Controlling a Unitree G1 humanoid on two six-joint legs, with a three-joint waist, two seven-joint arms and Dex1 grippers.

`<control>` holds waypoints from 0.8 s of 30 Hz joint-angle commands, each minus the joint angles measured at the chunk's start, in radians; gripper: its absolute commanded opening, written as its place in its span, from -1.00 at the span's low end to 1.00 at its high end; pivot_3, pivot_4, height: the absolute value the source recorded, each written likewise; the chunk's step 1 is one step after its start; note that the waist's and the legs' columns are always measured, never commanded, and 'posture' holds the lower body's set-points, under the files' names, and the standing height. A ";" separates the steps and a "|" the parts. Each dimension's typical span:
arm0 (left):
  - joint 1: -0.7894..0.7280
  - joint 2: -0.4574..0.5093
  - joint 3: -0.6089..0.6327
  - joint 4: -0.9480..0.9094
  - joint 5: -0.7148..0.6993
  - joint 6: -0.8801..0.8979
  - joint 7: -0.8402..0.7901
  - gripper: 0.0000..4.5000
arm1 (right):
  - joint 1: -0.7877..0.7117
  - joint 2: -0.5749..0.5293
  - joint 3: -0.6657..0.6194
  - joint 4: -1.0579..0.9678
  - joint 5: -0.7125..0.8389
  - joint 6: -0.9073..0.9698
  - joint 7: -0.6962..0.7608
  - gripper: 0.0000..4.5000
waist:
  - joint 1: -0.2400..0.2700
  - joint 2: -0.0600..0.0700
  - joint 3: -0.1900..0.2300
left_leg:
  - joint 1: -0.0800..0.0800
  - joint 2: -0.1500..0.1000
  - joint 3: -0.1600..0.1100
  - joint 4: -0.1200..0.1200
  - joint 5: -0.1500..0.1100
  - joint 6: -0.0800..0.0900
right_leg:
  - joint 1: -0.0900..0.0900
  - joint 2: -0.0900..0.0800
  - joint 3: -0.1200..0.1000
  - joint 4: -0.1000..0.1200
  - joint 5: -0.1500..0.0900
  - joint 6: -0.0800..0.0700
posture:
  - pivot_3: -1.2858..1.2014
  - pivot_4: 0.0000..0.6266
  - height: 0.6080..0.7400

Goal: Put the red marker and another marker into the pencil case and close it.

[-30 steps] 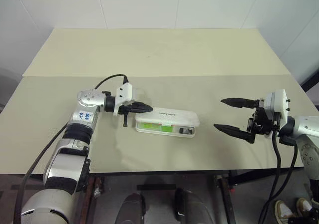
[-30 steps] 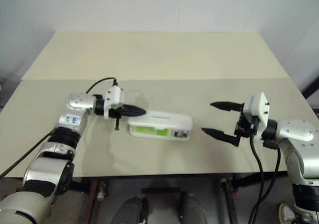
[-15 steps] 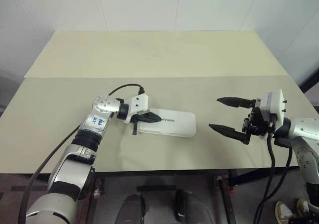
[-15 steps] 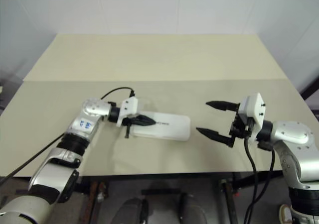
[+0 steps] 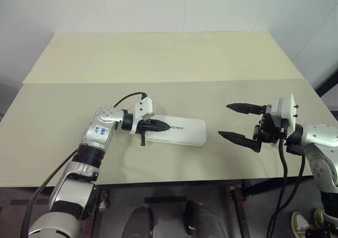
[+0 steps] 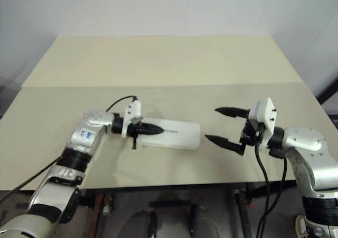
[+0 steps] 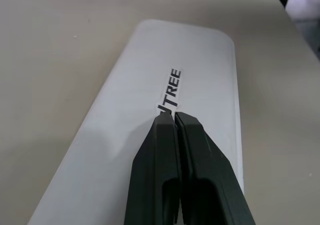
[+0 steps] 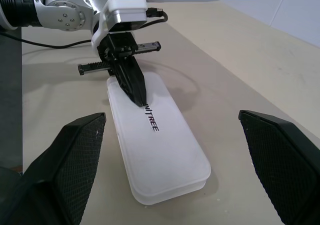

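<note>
The white pencil case [image 5: 185,133] lies shut and flat on the table, its "UNITREE" logo facing up. My left gripper [image 5: 165,126] is shut, and its tips rest on the lid at the logo near the case's middle. In the right wrist view those shut fingers [image 8: 131,82] press down on the pencil case [image 8: 165,150]. My right gripper [image 5: 224,120] hovers open a short way right of the case, holding nothing. The red marker and the other marker are hidden.
The beige table [image 5: 158,58] has a seam running across it behind the case. Its front edge lies close below the case. A black cable [image 5: 124,97] loops from my left wrist.
The lid stood ajar a second ago with green showing inside; now it is down. My left gripper has slid right onto the lid. The right gripper has barely moved.
</note>
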 commanded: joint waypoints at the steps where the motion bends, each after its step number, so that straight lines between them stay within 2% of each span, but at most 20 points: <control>1: 0.030 0.050 0.138 -0.095 -0.124 0.046 0.007 -0.99 | -0.032 0.000 0.002 0.018 0.002 -0.022 0.017 1.00 | -0.004 0.000 0.000 | 0.000 0.000 0.000 0.000 0.000 0.000 | -0.001 0.000 0.000 0.000 0.000 0.000 | 0.03 -0.52 1.00; 8: 0.190 0.163 0.257 -0.205 -0.208 0.029 -0.016 -0.99 | -0.049 -0.025 -0.016 0.083 -0.005 -0.036 0.061 1.00 | -0.012 0.000 0.000 | 0.001 0.001 0.000 -0.002 -0.001 -0.001 | -0.001 0.000 0.000 0.000 0.000 0.000 | 0.03 -0.52 1.00; 9: 0.217 0.181 0.271 -0.223 -0.221 0.036 -0.023 -0.91 | -0.049 -0.028 -0.020 0.089 -0.006 -0.038 0.065 1.00 | -0.012 0.000 0.000 | 0.000 0.001 0.000 -0.002 -0.001 -0.002 | -0.001 0.000 0.000 0.000 0.000 0.000 | 0.03 -0.52 1.00; 12: 0.307 0.221 0.330 -0.295 -0.262 0.027 -0.023 -0.59 | -0.052 -0.035 -0.027 0.116 -0.015 -0.053 0.075 1.00 | -0.014 0.000 0.000 | 0.000 0.002 0.000 -0.002 -0.001 -0.002 | -0.001 0.000 -0.001 0.000 0.000 -0.001 | 0.03 -0.52 1.00; 18: 0.413 0.246 0.416 -0.425 -0.311 0.027 0.042 0.36 | -0.082 -0.021 -0.031 0.197 -0.037 -0.116 0.087 1.00 | -0.008 0.000 0.000 | 0.000 0.004 0.000 -0.002 -0.002 -0.003 | -0.001 0.000 -0.001 -0.001 -0.001 -0.003 | 0.03 -0.52 1.00; 22: 0.435 0.249 0.427 -0.464 -0.324 0.042 0.084 0.99 | -0.098 -0.016 -0.022 0.237 -0.046 -0.144 0.100 1.00 | -0.009 0.000 0.000 | 0.001 0.004 0.001 -0.002 -0.002 -0.004 | -0.001 0.001 -0.001 -0.001 -0.001 -0.002 | 0.03 -0.52 1.00; 24: 0.447 0.248 0.425 -0.486 -0.327 0.043 0.102 0.99 | -0.106 -0.016 -0.016 0.258 -0.053 -0.161 0.111 1.00 | -0.008 0.000 0.000 | 0.001 0.005 0.001 -0.003 -0.003 -0.004 | -0.001 0.002 -0.001 -0.001 -0.002 -0.003 | 0.03 -0.52 1.00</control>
